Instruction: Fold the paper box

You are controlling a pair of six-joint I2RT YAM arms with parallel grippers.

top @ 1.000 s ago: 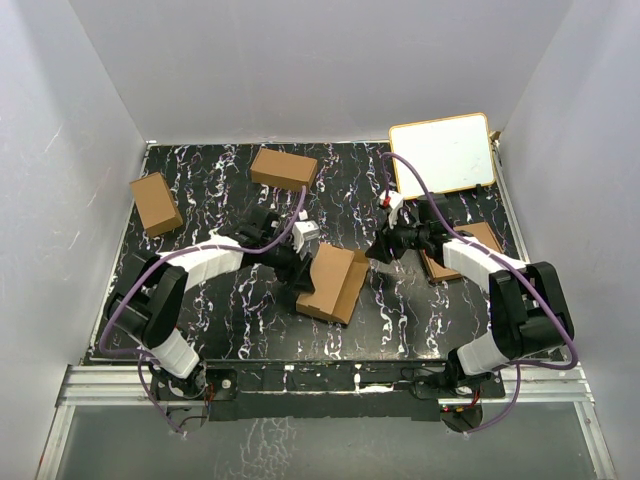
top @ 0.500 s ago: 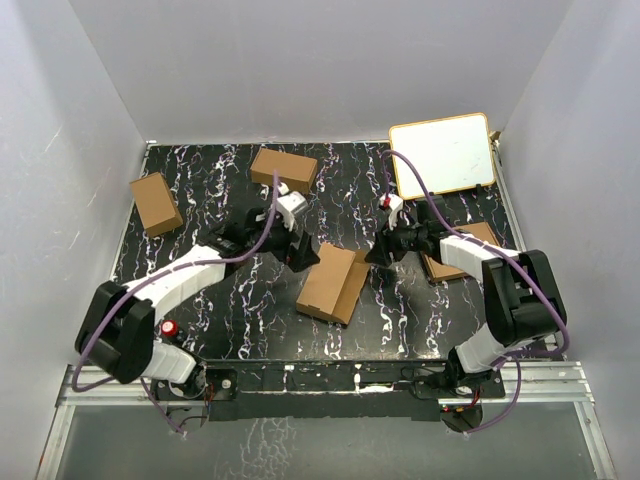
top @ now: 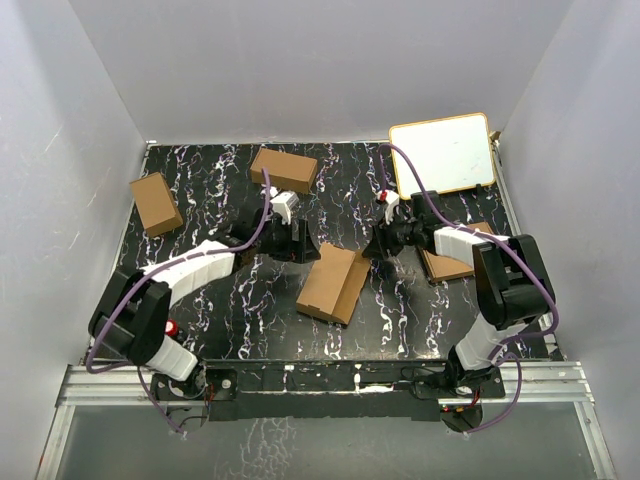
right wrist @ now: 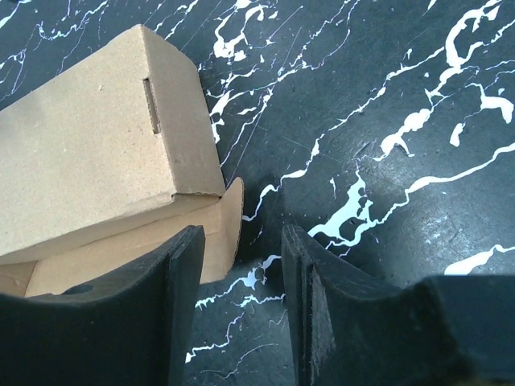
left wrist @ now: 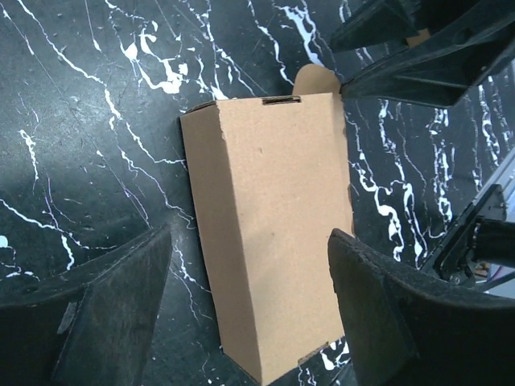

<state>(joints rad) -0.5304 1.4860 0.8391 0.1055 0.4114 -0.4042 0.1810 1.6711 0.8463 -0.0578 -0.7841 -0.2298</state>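
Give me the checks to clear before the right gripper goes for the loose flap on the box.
1. The paper box lies on the table: ok.
2. The right gripper is open and beside the flap: ok.
3. The left gripper is open, holding nothing: ok.
4. The flap is tucked in: not ok, it sticks out past the end panel.
5. The slot near that end is unblocked: ok.
6. The box's other end is closed: cannot tell.

Left jaws wide, right jaws seemingly parted
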